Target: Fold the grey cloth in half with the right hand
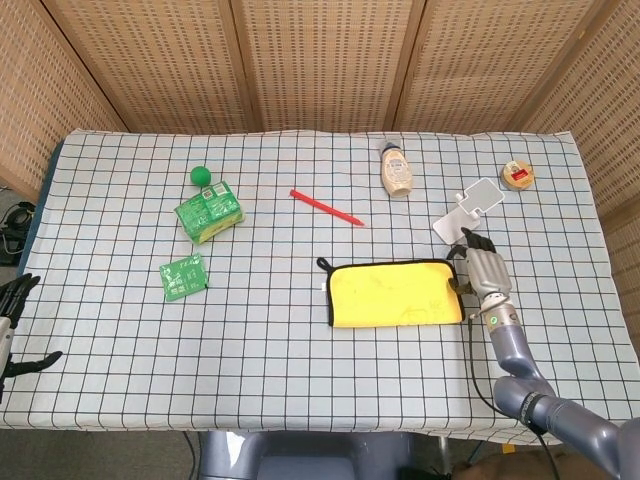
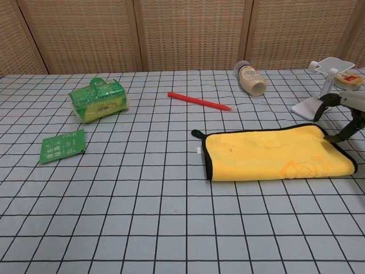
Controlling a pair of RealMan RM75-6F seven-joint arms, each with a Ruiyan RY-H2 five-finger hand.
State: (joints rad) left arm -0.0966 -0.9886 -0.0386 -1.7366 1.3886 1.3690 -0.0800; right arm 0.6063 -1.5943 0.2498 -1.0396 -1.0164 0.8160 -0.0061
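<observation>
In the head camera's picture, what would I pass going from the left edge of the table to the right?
Left hand → green packet → green ball → red pen → yellow cloth → right hand → round tin.
</observation>
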